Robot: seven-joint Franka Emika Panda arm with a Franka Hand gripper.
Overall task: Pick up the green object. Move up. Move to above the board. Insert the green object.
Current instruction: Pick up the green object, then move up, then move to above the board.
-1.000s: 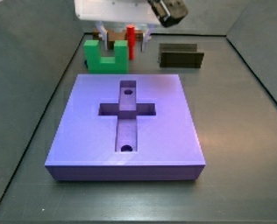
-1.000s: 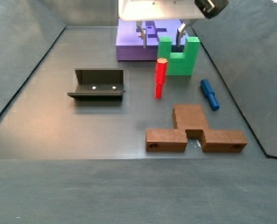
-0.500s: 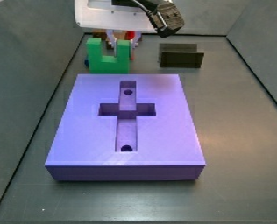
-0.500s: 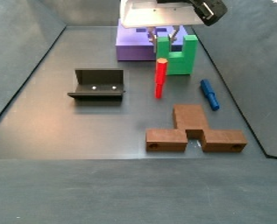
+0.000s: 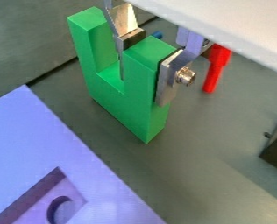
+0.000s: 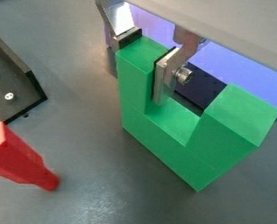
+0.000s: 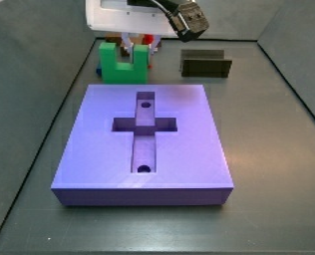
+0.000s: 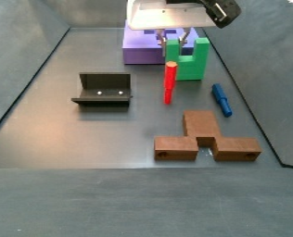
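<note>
The green object is a chunky U-shaped block standing on the grey floor, prongs up; it shows in both side views. My gripper is lowered over it and straddles one prong. One silver finger lies flat on the prong's outer face and the other sits in the notch. Both pads touch the prong in both wrist views. The purple-blue board with its cross-shaped recess lies beside the block, apart from it.
A thin red peg stands close beside the green object. A dark olive box sits near the back wall. The fixture, a blue piece and brown blocks lie farther off on the floor.
One second ago my gripper was open, its fingers already around one prong of the green object. It has closed on the prong. The last half second shows no further movement of arm or block.
</note>
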